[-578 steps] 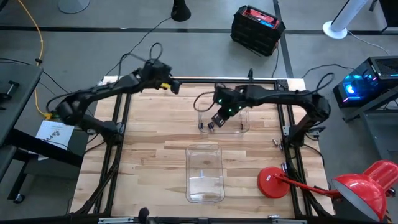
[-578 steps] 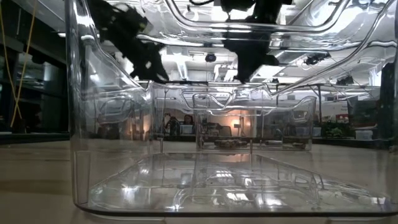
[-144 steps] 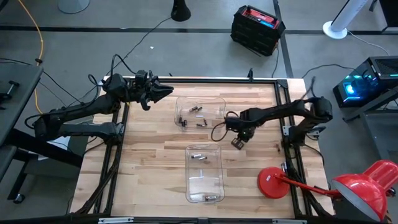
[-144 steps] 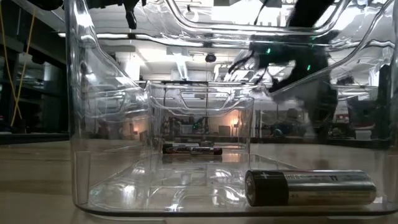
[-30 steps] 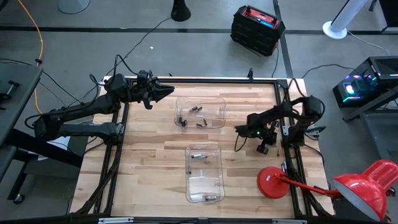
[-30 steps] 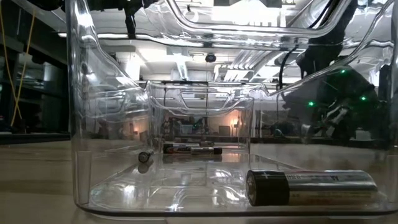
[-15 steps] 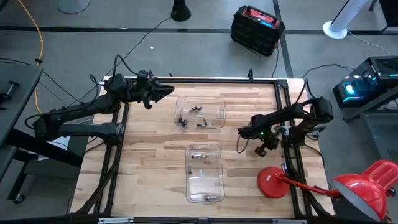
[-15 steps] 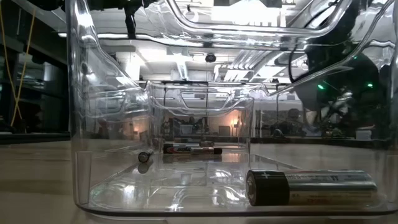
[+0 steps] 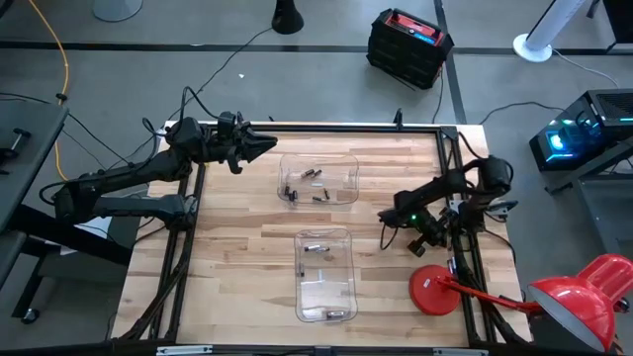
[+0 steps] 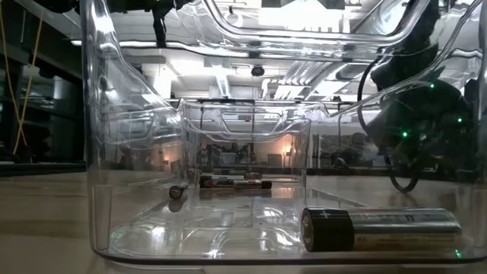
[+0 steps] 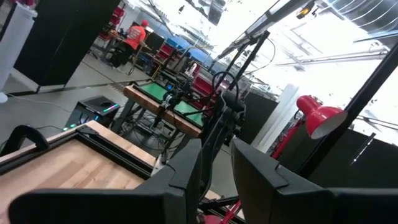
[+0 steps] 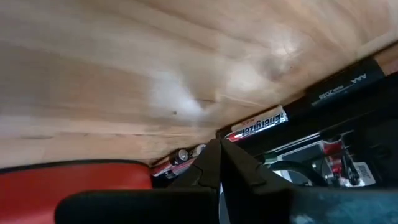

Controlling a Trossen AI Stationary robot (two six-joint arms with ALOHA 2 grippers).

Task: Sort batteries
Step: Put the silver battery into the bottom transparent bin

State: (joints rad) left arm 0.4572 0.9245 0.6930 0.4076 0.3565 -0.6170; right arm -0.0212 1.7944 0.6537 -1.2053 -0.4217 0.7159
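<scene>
Several small batteries [image 9: 307, 188] lie in the far clear container [image 9: 346, 163]. The near clear container [image 9: 348, 287] holds a cell [image 10: 380, 228] at its near end and others at its far end. A loose Energizer battery [image 12: 258, 126] lies on the wood against the dark rail at the table's right edge. My right gripper [image 9: 427, 240] hangs low there, shut, with its tips [image 12: 219, 152] right beside that battery's end. My left gripper [image 9: 265, 146] waits above the table's far left corner, open by a narrow gap [image 11: 216, 168]. My right gripper points down at the tabletop beside the end of the loose battery [image 12: 231, 134]. I cannot tell whether its shut fingertips touch the battery.
A red lamp base [image 9: 435, 290] stands on the table just near of the right gripper, also seen as a red edge [image 12: 74, 171]. A black frame rail [image 9: 457, 198] runs along the right edge. Bare wood lies between the containers and to their left.
The right gripper has sunk lower over the table's right edge and shifted a long way from over the far container, with the arm's forearm swinging. The left arm has risen and turned, and the near container, empty before, now holds batteries.
</scene>
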